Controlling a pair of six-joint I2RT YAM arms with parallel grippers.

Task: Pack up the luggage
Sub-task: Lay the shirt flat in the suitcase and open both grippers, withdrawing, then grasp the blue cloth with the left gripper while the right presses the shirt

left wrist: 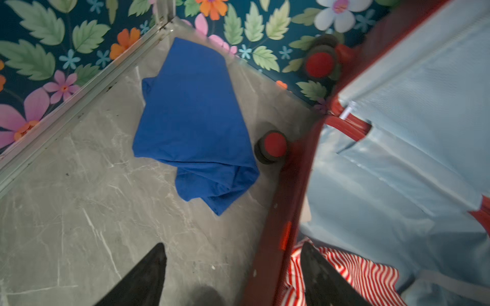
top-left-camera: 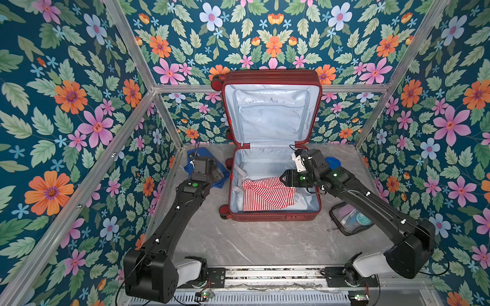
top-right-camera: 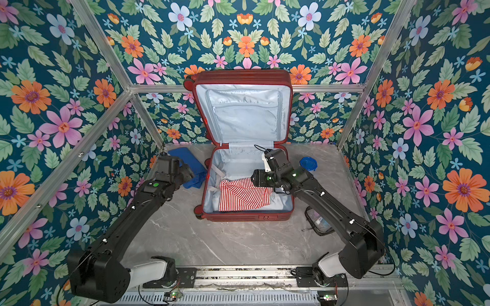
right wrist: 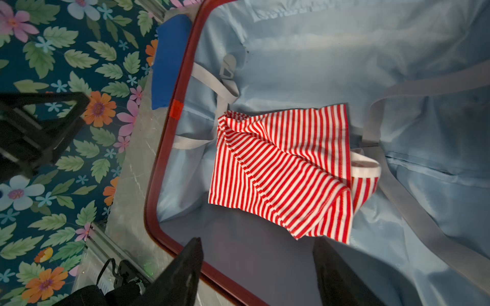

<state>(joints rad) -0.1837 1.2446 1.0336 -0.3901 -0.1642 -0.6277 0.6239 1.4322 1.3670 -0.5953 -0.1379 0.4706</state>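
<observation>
I am looking at the suitcase [top-left-camera: 265, 216]. It is lying open at the back of the table [top-left-camera: 252, 243], with its lid standing up against the wall. Only a striped shirt [top-left-camera: 267, 194] is sitting inside, so I am thinking the packing is just getting started.

A blue cloth [left wrist: 193, 124] is lying on the table just beside the suitcase on the left. A see-through bag [top-left-camera: 350, 218] and a small blue round thing [top-right-camera: 308, 163] are lying on the right, both outside.

My left gripper [left wrist: 233, 278] is hanging spread wide and empty just left of the suitcase. My right gripper [right wrist: 259, 275] is spread and empty too, close to the striped shirt.

The right arm is hiding part of the bag, so I cannot tell what is in it. I cannot tell what the blue round thing is either.
</observation>
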